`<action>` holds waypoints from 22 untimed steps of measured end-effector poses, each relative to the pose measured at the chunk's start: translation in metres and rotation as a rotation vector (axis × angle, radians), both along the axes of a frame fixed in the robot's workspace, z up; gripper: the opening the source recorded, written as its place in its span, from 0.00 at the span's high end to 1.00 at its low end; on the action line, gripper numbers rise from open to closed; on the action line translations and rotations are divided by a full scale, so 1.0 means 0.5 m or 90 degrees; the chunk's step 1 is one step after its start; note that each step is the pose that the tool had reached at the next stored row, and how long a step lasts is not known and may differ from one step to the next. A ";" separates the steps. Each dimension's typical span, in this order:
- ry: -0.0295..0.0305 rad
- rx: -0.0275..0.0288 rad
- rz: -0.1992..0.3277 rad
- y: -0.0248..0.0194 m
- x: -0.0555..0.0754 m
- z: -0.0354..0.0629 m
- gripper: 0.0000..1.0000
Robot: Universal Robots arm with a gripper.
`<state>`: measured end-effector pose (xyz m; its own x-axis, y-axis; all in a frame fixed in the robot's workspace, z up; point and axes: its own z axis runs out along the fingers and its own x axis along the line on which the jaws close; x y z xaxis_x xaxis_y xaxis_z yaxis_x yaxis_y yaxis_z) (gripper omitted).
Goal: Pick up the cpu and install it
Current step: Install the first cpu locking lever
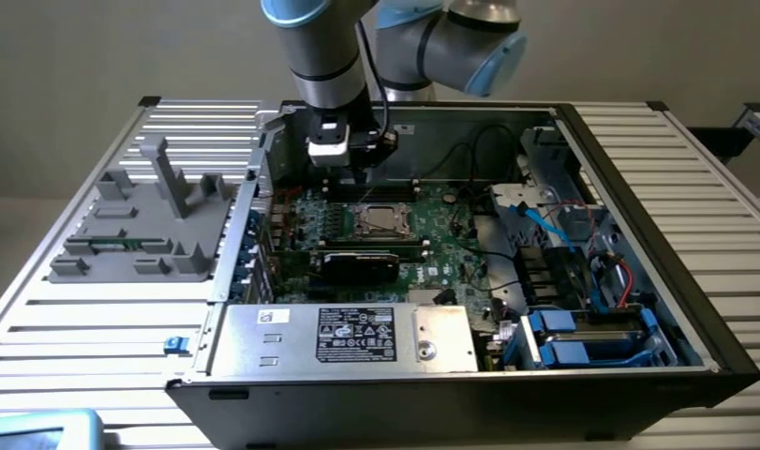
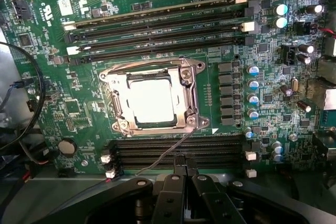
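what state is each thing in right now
cpu: lying in the socket
gripper: shut, holding nothing, clear of the cpu
memory slots: one filled, the others empty
computer case: side open, board exposed

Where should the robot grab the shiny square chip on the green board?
Probably by two opposite edges of the cpu, coming straight down from above: it lies flat inside the socket's metal frame, which hugs its sides and blocks any sideways reach.
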<state>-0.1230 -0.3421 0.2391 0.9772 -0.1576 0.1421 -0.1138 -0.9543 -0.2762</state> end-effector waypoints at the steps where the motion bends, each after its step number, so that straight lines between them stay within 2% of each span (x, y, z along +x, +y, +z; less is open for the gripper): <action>1: -0.0003 0.0001 -0.001 0.0001 -0.002 -0.001 0.89; 3: -0.0002 0.0015 -0.013 0.0001 -0.003 -0.003 0.89; 7: -0.0001 0.0091 -0.045 0.0000 -0.003 -0.005 0.89; 10: 0.0002 0.0210 -0.063 0.0000 -0.003 -0.008 0.89; 11: 0.0002 0.0234 -0.068 0.0001 -0.004 -0.009 0.89; 20: -0.0004 0.0244 -0.104 0.0007 -0.012 -0.023 0.89; 22: 0.0011 0.0245 -0.105 0.0005 -0.012 -0.024 0.89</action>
<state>-0.1292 -0.3418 0.2272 0.9378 -0.3215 0.1311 -0.2688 -0.9113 -0.3118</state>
